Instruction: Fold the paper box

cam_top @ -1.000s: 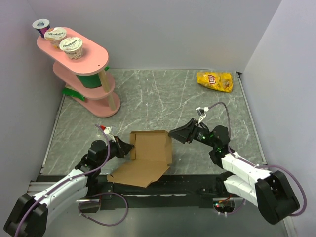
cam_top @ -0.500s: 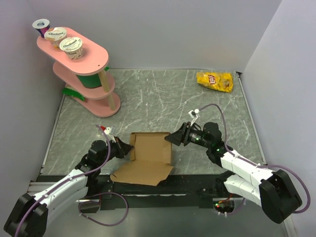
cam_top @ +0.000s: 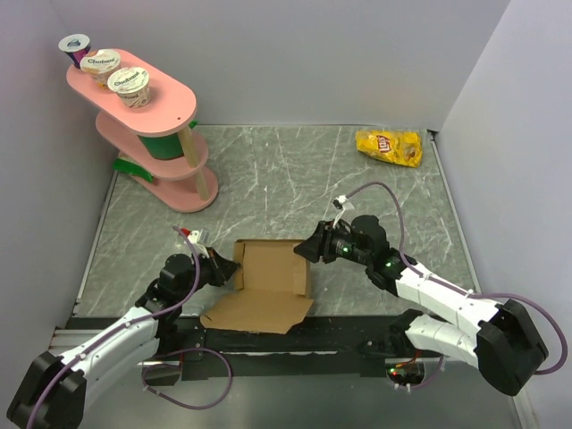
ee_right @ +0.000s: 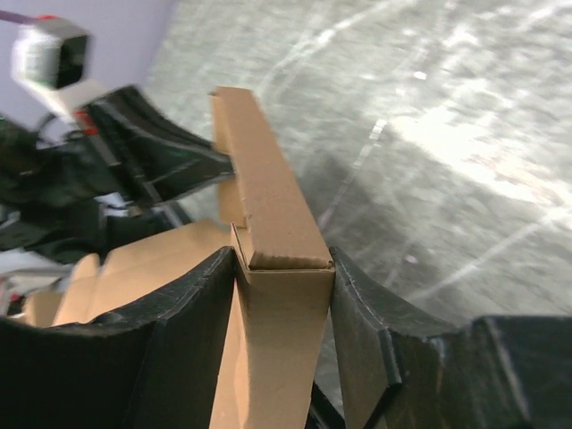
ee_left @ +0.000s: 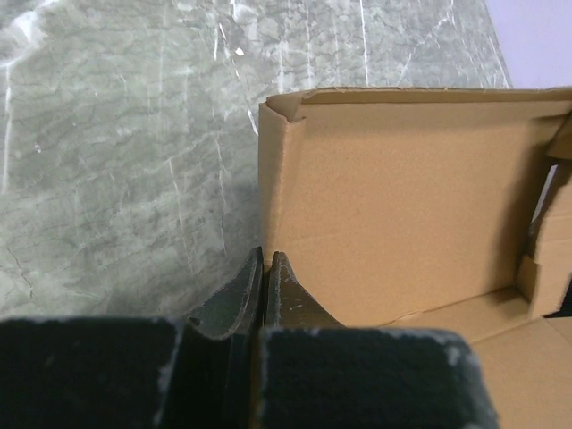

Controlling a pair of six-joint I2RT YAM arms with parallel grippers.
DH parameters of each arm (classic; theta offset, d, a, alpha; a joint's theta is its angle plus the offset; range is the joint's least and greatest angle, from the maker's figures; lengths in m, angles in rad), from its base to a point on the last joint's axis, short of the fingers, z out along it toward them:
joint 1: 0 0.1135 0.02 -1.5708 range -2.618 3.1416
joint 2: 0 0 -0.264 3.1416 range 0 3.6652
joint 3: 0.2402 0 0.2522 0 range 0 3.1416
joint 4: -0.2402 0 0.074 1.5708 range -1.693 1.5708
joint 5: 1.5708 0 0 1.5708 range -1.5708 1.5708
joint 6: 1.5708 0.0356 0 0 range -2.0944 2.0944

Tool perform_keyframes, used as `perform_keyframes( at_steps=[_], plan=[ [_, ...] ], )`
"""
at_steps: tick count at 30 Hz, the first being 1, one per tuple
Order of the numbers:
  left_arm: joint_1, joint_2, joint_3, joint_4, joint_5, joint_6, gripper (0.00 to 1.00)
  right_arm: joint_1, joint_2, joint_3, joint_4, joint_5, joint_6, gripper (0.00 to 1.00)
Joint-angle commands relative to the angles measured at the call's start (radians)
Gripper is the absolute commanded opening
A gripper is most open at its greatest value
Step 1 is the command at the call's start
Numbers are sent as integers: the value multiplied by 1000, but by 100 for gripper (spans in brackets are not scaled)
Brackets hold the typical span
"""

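The paper box [cam_top: 268,281] sits half-formed near the counter's [cam_top: 295,174] front edge. It is light, stiff card that creases easily. The right pincer [ee_right: 282,264] grasps the doubled right wall, the soundest hold. The left pincer [ee_left: 264,268], clenched, seemingly pinches the left wall's thin edge.

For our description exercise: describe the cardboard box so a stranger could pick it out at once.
On the grey marbled table, look to the middle of its near edge. There sits the paper box, half folded, left tool and right tool each pinching a side wall. It alone is plain brown cardboard; the chip bag is yellow.
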Motion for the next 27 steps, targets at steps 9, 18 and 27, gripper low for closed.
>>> perform_keyframes(
  at_steps=[9, 18, 27],
  plan=[
    [3, -39, 16, 46, -25, 2, 1, 73, 137, 148, -259, 274, -71, 53],
    [-18, 5, 30, 49, -60, 5, 1, 90, 274, 147, -252, 337, -65, 52],
    [-75, 28, 42, 41, -112, 17, 1, 103, 338, 133, -246, 383, -54, 34]
  ],
)
